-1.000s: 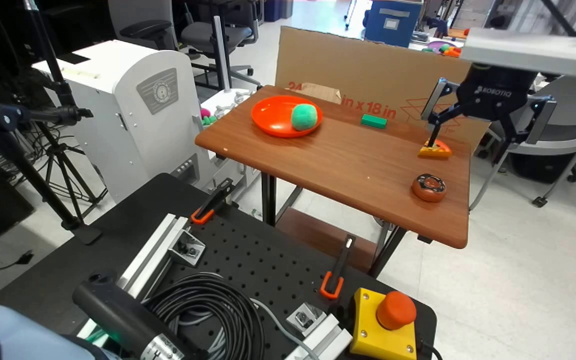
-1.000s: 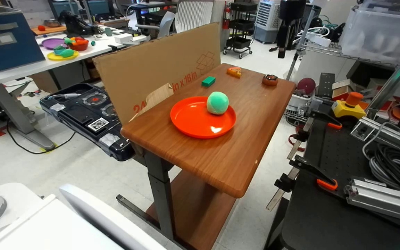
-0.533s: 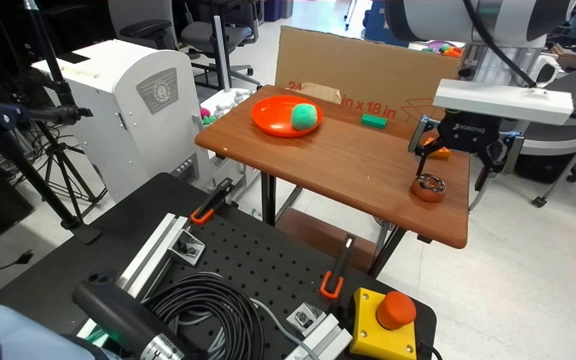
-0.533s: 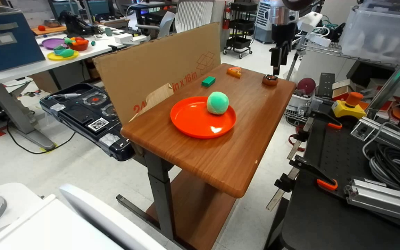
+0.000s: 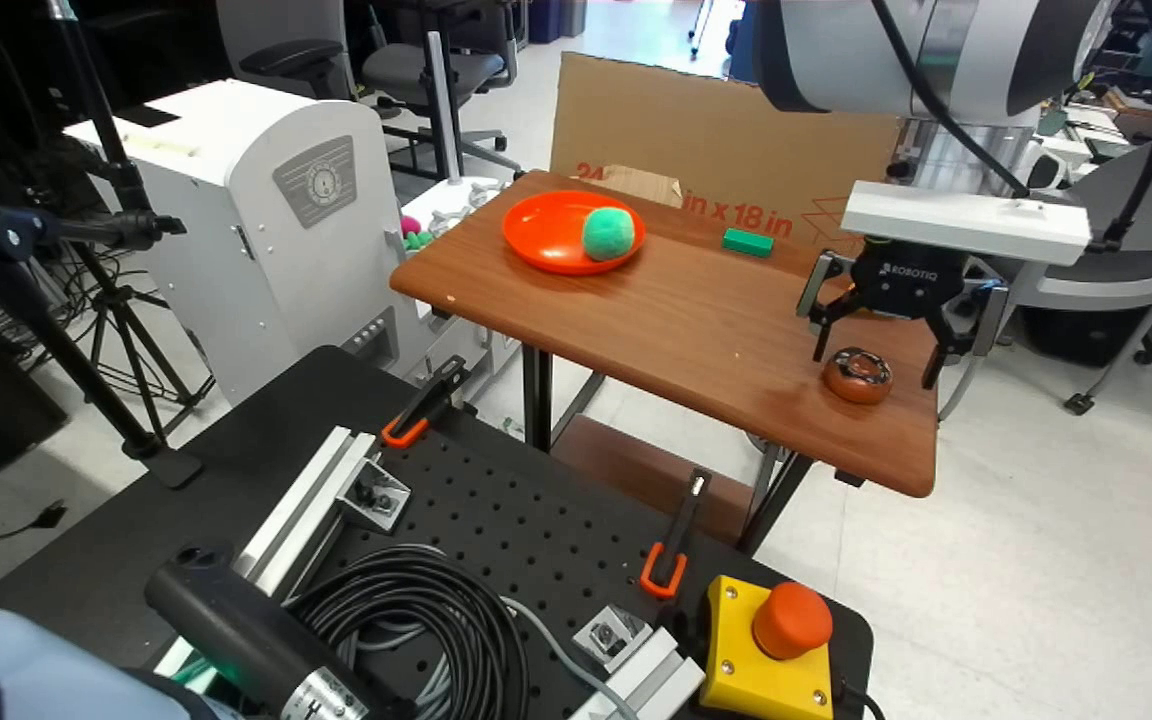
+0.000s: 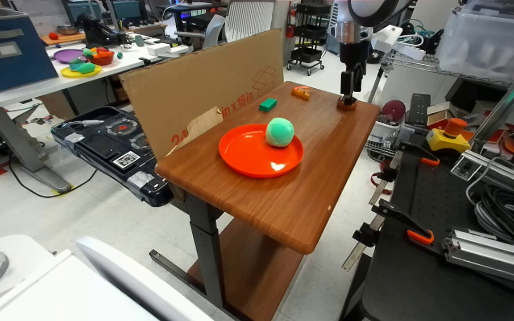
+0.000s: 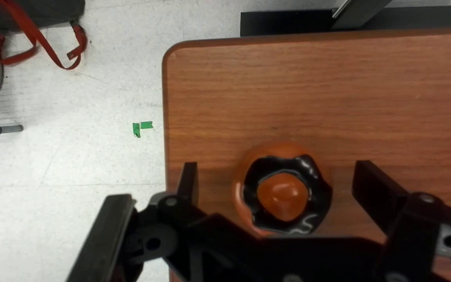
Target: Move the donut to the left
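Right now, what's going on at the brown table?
A teleoperated Franka arm is positioned at the donut, near one end of the table. In the wrist view its fingers are spread, one on either side, with gaps; no grip yet. Toward the other end, the green ball sits on the orange plate.

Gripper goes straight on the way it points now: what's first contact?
Probably the tabletop. The gripper points down, open, and in the wrist view the donut shows within its gap, clear on both sides. Depth is unclear, though, so touching the donut first can't be ruled out.
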Robot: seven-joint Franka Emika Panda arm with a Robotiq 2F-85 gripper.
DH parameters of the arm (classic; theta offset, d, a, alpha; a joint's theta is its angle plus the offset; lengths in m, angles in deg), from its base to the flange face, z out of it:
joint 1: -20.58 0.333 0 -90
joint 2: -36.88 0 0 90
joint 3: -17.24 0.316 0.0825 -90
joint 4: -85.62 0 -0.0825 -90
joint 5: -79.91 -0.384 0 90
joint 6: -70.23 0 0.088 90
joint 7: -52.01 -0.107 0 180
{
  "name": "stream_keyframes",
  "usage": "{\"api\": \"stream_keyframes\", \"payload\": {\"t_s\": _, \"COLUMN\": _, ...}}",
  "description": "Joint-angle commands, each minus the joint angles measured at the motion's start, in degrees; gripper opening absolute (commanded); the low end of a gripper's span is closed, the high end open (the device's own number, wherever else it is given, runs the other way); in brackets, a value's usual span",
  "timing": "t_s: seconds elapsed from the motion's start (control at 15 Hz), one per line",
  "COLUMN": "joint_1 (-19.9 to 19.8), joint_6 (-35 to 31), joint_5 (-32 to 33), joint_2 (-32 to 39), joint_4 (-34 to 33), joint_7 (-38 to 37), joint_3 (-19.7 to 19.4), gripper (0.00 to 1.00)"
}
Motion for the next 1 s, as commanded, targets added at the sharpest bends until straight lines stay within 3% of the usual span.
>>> {"api": "stream_keyframes", "payload": {"t_s": 0.0, "joint_1": -1.2, "joint_6": 3.4, "joint_5": -0.1, "joint_2": 2.5, "joint_4": -3.8, "joint_7": 0.0, "joint_3": 1.9, "gripper": 1.0}}
{"api": "stream_keyframes", "payload": {"t_s": 0.13, "joint_1": -1.1, "joint_6": 4.6, "joint_5": 0.1, "joint_2": 3.7, "joint_4": -5.3, "joint_7": -0.5, "joint_3": 1.9, "gripper": 1.0}}
{"api": "stream_keyframes", "payload": {"t_s": 0.2, "joint_1": -1.1, "joint_6": 5.0, "joint_5": 0.2, "joint_2": 4.3, "joint_4": -6.1, "joint_7": -0.6, "joint_3": 1.8, "gripper": 0.78}}
{"api": "stream_keyframes", "payload": {"t_s": 0.53, "joint_1": -0.9, "joint_6": 7.3, "joint_5": 0.6, "joint_2": 6.4, "joint_4": -9.1, "joint_7": -1.1, "joint_3": 1.7, "gripper": 0.42}}
{"api": "stream_keyframes", "payload": {"t_s": 0.67, "joint_1": -0.6, "joint_6": 8.0, "joint_5": 1.3, "joint_2": 5.8, "joint_4": -8.9, "joint_7": -0.9, "joint_3": 1.5, "gripper": 0.42}}
{"api": "stream_keyframes", "payload": {"t_s": 0.93, "joint_1": 0.4, "joint_6": 6.1, "joint_5": 3.2, "joint_2": -0.5, "joint_4": -2.2, "joint_7": 1.1, "joint_3": 2.4, "gripper": 0.42}}
